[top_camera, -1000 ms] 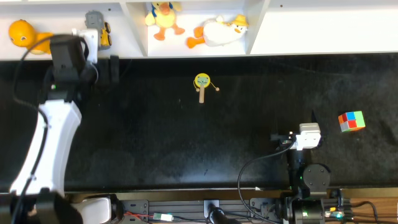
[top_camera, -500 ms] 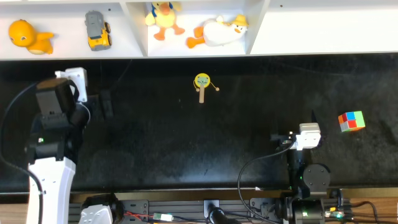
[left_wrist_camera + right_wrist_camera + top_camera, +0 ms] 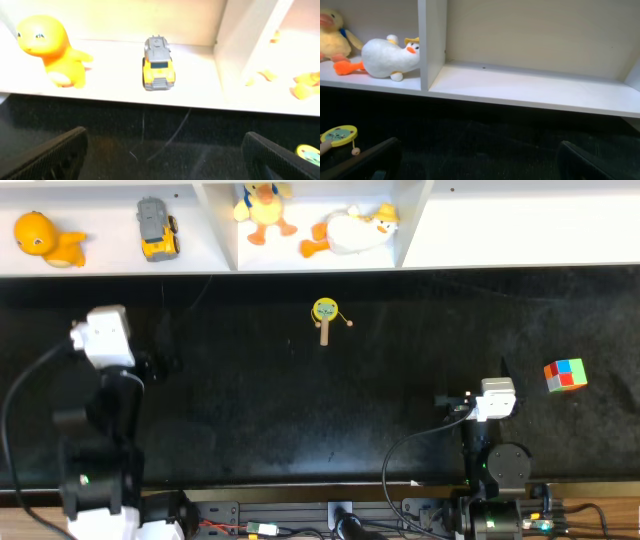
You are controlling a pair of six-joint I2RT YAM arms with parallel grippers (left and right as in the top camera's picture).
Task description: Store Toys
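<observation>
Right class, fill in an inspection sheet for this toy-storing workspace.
Surface: black tabletop, faintly scuffed.
Job's things: white shelf unit holds orange plastic figure, yellow-and-grey toy truck, yellow plush duck and white plush goose; yellow rattle drum with wooden handle and multicoloured cube lie on the tabletop.
Clutter: nothing seen.
Grippers: left gripper and right gripper both open, holding nothing.
Cables: black cable loops beside the right arm's base.
Surroundings: nothing seen.
</observation>
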